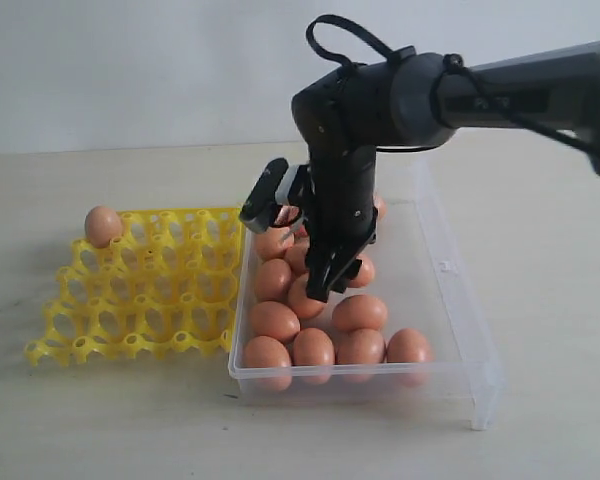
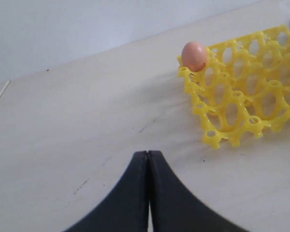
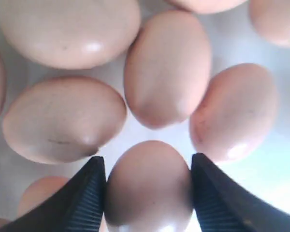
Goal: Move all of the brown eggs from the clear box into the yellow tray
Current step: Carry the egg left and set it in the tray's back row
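Several brown eggs (image 1: 360, 312) lie in the clear box (image 1: 450, 268) at the middle of the exterior view. My right gripper (image 1: 325, 285) reaches down among them. In the right wrist view its two ribbed pads (image 3: 87, 198) press both sides of one brown egg (image 3: 149, 188), so the right gripper (image 3: 148, 158) is shut on it, just above the other eggs (image 3: 166, 67). The yellow tray (image 1: 140, 290) stands left of the box, with one egg (image 1: 103, 226) in its far left corner cup. My left gripper (image 2: 148, 153) is shut and empty over bare table near the tray (image 2: 241, 96) and its egg (image 2: 194, 55).
The box's long side touches the tray's right edge. The right arm (image 1: 520, 95) comes in from the upper right, above the box. A pale wall rises behind the beige table (image 1: 540, 200). The left arm does not show in the exterior view.
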Action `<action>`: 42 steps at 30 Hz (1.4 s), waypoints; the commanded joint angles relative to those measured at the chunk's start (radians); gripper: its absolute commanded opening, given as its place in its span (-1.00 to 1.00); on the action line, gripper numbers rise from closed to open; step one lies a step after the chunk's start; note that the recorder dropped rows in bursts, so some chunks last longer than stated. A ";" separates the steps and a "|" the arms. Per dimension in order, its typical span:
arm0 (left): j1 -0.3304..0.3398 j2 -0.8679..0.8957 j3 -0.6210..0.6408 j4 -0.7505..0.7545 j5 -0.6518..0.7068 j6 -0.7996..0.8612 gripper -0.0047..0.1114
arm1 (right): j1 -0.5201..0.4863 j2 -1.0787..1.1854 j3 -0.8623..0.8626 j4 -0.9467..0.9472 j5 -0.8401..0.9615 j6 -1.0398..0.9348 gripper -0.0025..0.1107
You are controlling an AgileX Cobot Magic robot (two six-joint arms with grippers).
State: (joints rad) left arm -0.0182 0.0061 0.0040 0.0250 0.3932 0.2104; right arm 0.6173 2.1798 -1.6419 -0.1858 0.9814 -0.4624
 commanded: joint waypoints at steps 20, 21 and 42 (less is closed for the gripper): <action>-0.002 -0.006 -0.004 0.000 -0.005 -0.005 -0.92 | 0.090 0.005 0.139 0.070 -1.282 0.500 -0.96; -0.002 -0.006 -0.004 0.000 -0.005 -0.005 -0.92 | 0.097 0.026 0.113 0.070 -1.284 0.510 -0.96; -0.002 -0.006 -0.004 0.000 -0.005 -0.005 -0.92 | 0.156 0.333 -0.245 0.070 -1.214 0.635 -0.92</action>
State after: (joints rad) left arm -0.0182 0.0061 0.0040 0.0250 0.3932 0.2104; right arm 0.7666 2.4971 -1.8656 -0.1065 -0.2254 0.1603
